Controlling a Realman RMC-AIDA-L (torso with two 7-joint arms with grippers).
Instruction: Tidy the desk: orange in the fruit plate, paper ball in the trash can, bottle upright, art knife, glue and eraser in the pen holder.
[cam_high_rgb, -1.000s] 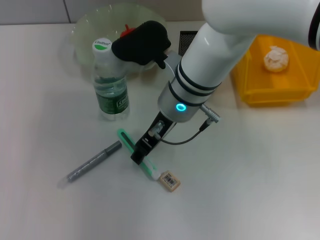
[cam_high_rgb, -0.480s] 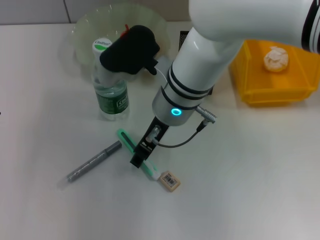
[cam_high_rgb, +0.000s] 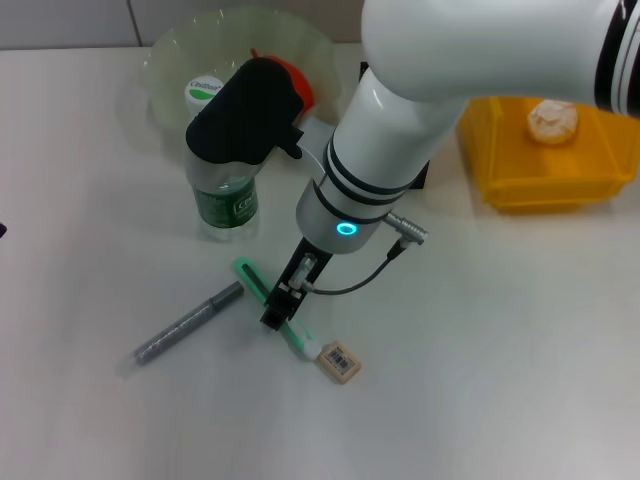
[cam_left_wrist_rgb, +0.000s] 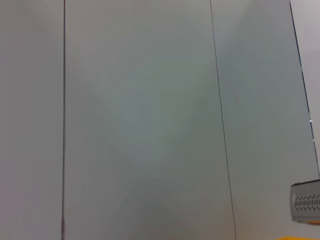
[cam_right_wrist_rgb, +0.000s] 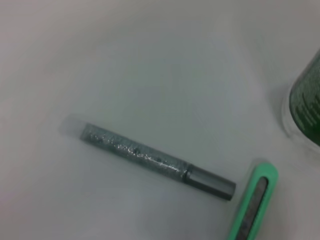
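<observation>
My right gripper (cam_high_rgb: 277, 310) hangs low over the middle of the green art knife (cam_high_rgb: 256, 283), which lies flat on the desk; I cannot see whether it grips it. The grey glue stick (cam_high_rgb: 188, 323) lies to the knife's left, and the eraser (cam_high_rgb: 338, 361) sits at the knife's near end. The wrist view shows the glue stick (cam_right_wrist_rgb: 150, 157), the art knife (cam_right_wrist_rgb: 252, 202) tip and the bottle (cam_right_wrist_rgb: 307, 105) edge. The bottle (cam_high_rgb: 222, 195) stands upright. An orange (cam_high_rgb: 296, 85) rests in the fruit plate (cam_high_rgb: 200, 45). A paper ball (cam_high_rgb: 552, 118) lies in the yellow trash can (cam_high_rgb: 520, 180).
The black mesh pen holder (cam_high_rgb: 368, 76) stands behind my right arm, mostly hidden by it. A black part of the arm (cam_high_rgb: 248, 112) hangs over the bottle's top. The left wrist view shows a wall and a grey object at the right edge.
The right arm has swung left; its black upper part now sits over the bottle's neck and uncovers more of the orange. The gripper tip stays at the art knife.
</observation>
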